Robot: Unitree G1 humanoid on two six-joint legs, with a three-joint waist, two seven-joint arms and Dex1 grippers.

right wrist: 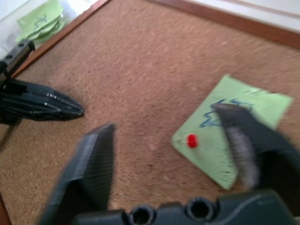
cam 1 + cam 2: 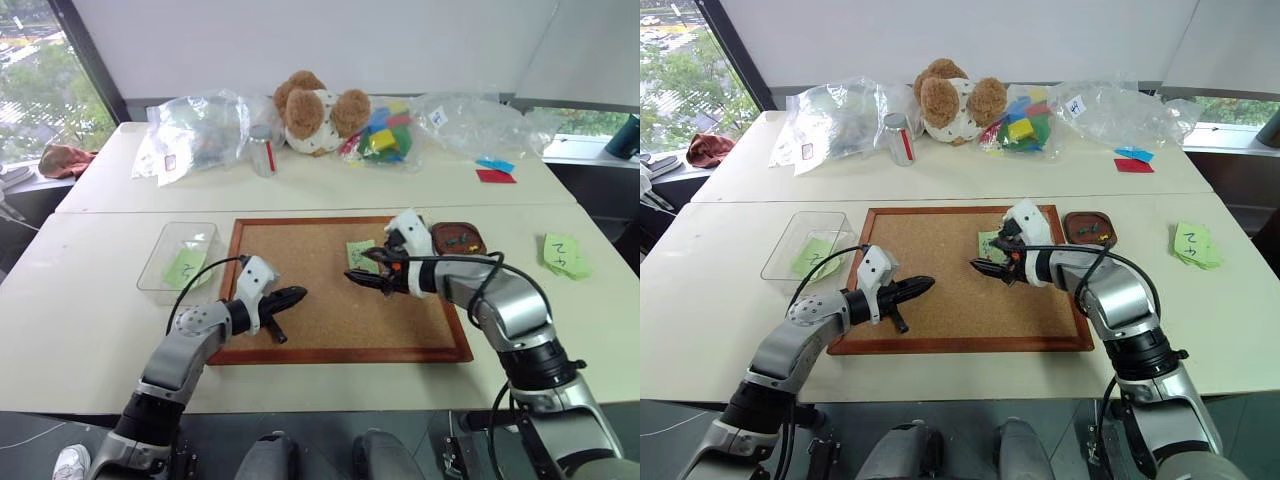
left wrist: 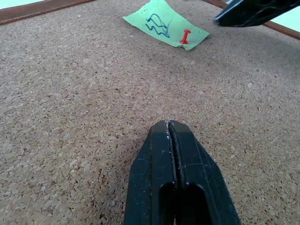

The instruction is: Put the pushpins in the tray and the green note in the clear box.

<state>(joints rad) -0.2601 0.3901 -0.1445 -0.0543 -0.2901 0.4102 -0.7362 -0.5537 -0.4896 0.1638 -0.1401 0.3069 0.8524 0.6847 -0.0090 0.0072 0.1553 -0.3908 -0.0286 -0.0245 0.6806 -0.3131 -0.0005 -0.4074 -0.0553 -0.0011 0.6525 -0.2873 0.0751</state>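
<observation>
On the corkboard (image 2: 330, 320) lies the green note (image 1: 234, 131), with blue scribbles and a red pushpin (image 1: 191, 140) stuck in one corner. My right gripper (image 1: 164, 117) hovers open just above and in front of the note, one finger on each side of the pin, touching nothing. Further left over the cork, my left gripper (image 3: 168, 123) is shut and empty, pointing toward the note (image 3: 164, 23). The dark brown tray (image 2: 482, 240) sits off the board's far right corner with small pushpins (image 2: 460, 240) in it. The clear box (image 2: 150, 270) stands left of the board with green notes (image 2: 185, 268) inside.
A stack of green notes (image 2: 565, 255) lies on the table at the right. The back table holds a stuffed bear (image 2: 315, 110), a metal can (image 2: 262, 150), crinkled plastic bags (image 2: 195, 130), coloured blocks (image 2: 385, 135) and red and blue papers (image 2: 495, 172).
</observation>
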